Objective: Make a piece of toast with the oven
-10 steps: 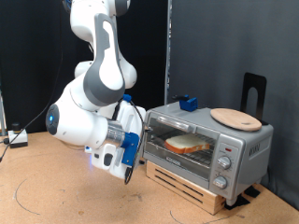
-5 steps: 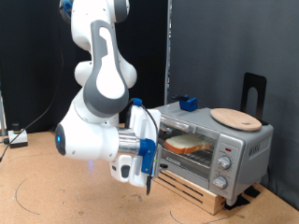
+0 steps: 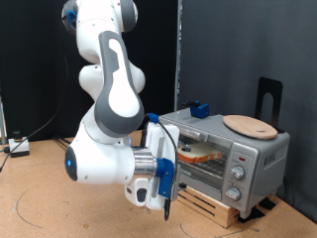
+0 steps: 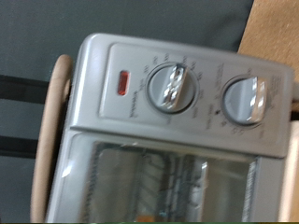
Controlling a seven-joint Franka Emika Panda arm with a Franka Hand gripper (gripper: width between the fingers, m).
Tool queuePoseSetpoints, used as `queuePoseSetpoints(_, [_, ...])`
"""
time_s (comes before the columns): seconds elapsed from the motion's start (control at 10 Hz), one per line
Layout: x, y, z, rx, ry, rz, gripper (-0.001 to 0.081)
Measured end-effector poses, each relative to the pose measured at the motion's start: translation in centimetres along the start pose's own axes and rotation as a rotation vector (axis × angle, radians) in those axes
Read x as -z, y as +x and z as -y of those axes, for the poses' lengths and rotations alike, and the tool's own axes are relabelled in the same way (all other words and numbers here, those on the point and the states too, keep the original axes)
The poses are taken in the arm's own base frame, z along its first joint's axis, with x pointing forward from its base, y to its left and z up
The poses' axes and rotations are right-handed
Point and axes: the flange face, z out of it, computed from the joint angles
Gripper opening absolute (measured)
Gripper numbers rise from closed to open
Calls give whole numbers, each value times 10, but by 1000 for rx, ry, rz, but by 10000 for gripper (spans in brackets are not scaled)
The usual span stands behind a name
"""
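1. While the white arm [image 3: 109,109] bends low in the exterior view, its gripper [image 3: 164,203] hangs in front of the oven [image 3: 226,151], near the glass door's left end as that view shows it, with the blue-trimmed hand partly covering the door
2. The fingers stand apart: they are a thin dark shape at the hand's lower end in the exterior view, and the wrist view shows none of them
3. Nothing can be seen between the fingers
4. Behind the shut glass door, the piece of toast [image 3: 200,152] lies flat on the rack inside the oven, its pale centre and tan edge visible just right of the hand
5. On the oven's roof rests a round wooden board [image 3: 250,125], and a small blue object [image 3: 201,108] sits at the roof's far left corner in the exterior view
6. Under the oven is a wooden slatted base [image 3: 213,205], which stands on the brown desk [image 3: 40,198]
7. From the wrist view, the oven's silver control panel [image 4: 177,84] fills the frame close up, with two round knobs [image 4: 173,88] side by side, a red indicator [image 4: 122,83] beside one of them, and the glass door [image 4: 159,182] with rack wires faintly seen through it
8. Along one side of the oven in that view runs the tan edge of the board [image 4: 51,131]
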Motion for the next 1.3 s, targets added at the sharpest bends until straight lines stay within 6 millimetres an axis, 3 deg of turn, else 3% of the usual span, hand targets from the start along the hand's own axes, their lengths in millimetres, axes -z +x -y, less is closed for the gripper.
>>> queuePoseSetpoints(0.6, [-55,55,-27,-41,-4,107,804])
queuePoseSetpoints(1.3, [-109,71,-46,-43,-67,191,804])
